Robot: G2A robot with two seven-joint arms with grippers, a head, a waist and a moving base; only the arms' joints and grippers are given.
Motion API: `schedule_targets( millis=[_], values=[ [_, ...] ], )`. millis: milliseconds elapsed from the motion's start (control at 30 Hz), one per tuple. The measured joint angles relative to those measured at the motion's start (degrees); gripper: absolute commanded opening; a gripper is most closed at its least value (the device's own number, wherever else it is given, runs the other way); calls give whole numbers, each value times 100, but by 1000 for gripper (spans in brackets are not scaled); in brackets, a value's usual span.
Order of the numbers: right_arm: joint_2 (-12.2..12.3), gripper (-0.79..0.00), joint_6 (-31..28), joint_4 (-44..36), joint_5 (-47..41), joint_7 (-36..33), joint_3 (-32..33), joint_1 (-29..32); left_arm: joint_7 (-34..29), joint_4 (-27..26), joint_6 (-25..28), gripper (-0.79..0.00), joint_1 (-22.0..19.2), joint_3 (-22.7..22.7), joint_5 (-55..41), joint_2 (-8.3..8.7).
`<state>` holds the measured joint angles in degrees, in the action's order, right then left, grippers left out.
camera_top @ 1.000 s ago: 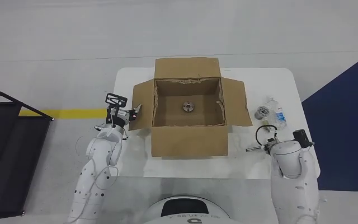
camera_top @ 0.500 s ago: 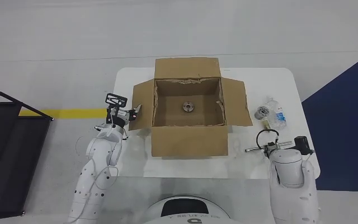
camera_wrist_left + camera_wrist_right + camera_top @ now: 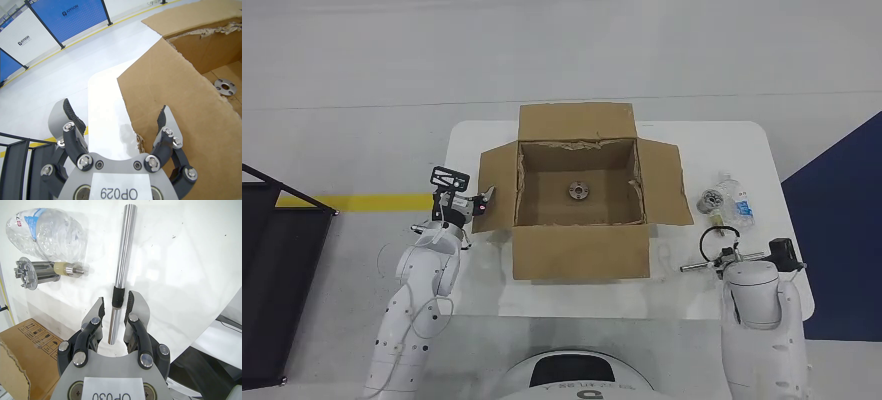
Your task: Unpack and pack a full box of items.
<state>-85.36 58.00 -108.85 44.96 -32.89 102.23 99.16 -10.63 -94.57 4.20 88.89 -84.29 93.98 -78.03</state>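
A: Starting from above, where is the box sitting?

B: The open brown cardboard box (image 3: 582,255) is sitting mid-frame on the white table (image 3: 482,290), with all four flaps folded outward. A round grey metal flange (image 3: 578,189) is lying alone on its floor, apart from every wall.

A: And the arms?

B: The left gripper (image 3: 477,197) is hovering just beside the box's left flap, near the table's left edge. A black metal rack (image 3: 272,250) is standing at the frame's left, well apart from it. The right gripper (image 3: 729,262) is hanging at lower right, near the table's front edge, over a polished steel rod (image 3: 697,266). Above it in the frame, a clear crumpled plastic bottle (image 3: 734,202) and a grey finned metal part (image 3: 708,200) are lying side by side between the right flap and the table's right edge.

A: Left wrist camera?

B: The left gripper (image 3: 115,106) is spreading its fingers wide and holding nothing. One finger is standing in front of the box (image 3: 170,94) flap, the other beyond the table's (image 3: 105,91) edge, over the floor. The flange (image 3: 225,88) is showing past the torn wall.

A: Right wrist?

B: The right gripper (image 3: 116,295) is parted narrowly, straddling the rod (image 3: 124,256) at its black band. One pad is almost touching it, with a clearer gap on the other side. The rod is lying flat on the table (image 3: 179,266). The bottle (image 3: 47,236) and finned part (image 3: 36,273) are lying just beside each other, near the rod, and a box corner (image 3: 28,336) is sitting near the gripper.
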Motion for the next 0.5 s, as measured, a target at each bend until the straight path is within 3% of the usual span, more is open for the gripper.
schedule_targets(
  millis=[300, 367, 433, 500],
  values=[
    [-90, -545, 0, 570, 896, -553, -10, -473, 0, 0, 0, 0, 0, 0, 0, 0],
    [-106, -591, 0, 647, 1099, -716, -4, -531, 0, 0, 0, 0, 0, 0, 0, 0],
    [-125, -745, 0, 749, 1364, -923, 10, -611, 0, 0, 0, 0, 0, 0, 0, 0],
    [-145, -785, 0, 818, 1619, -1156, 19, -686, 0, 0, 0, 0, 0, 0, 0, 0]
  ],
)
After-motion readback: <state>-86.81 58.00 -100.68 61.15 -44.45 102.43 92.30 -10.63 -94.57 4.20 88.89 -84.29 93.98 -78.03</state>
